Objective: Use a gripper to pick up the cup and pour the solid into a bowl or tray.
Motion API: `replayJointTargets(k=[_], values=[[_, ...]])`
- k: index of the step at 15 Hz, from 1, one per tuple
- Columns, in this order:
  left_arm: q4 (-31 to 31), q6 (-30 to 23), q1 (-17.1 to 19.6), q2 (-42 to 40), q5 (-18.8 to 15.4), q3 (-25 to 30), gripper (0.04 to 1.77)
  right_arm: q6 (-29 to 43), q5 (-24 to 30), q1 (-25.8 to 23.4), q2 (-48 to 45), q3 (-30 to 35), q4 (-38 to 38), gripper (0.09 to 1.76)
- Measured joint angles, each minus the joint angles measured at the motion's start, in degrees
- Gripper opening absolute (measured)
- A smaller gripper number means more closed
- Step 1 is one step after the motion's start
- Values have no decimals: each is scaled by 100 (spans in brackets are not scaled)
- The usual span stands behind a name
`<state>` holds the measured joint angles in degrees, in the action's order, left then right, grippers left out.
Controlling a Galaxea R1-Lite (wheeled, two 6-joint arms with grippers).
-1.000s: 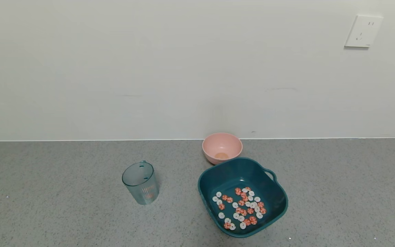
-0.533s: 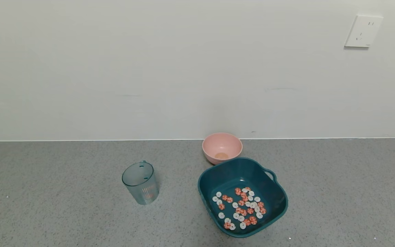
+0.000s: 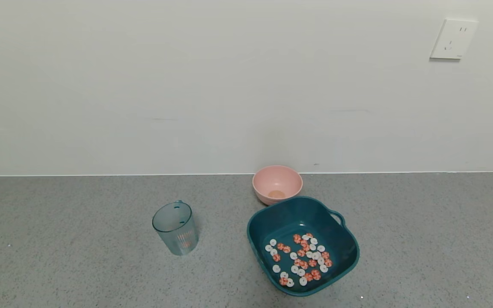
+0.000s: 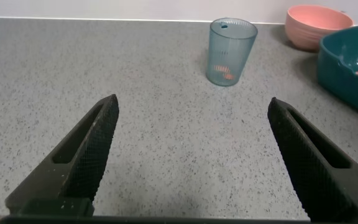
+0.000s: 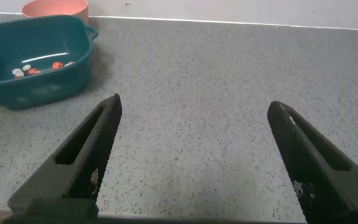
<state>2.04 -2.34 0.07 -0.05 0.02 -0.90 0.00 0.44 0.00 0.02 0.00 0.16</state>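
The blue-grey ribbed cup (image 3: 175,229) stands upright on the grey counter, left of the teal tub (image 3: 340,246); a little orange shows low inside it (image 4: 225,70). The white and orange-red discs (image 3: 300,259) lie spread on the tub's floor. Neither gripper shows in the head view. My left gripper (image 4: 191,106) is open and empty, high over the counter, well short of the cup (image 4: 232,50). My right gripper (image 5: 194,106) is open and empty over bare counter, with the tub (image 5: 55,78) off to one side.
A small pink bowl (image 3: 277,184) stands just behind the tub, touching or nearly touching its rim, close to the wall. A wall socket (image 3: 452,38) is at the upper right. The grey speckled counter (image 3: 79,256) stretches to both sides.
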Motion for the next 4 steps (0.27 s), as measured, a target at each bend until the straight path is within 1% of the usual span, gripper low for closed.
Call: replayJointTargets(k=[2,4], values=[[-228,-82,0,0,22,33,172,0,0,0,0,0,0,171],[-294,-94,-2,0,20,74,172,0,0,0,0,0,0,171]])
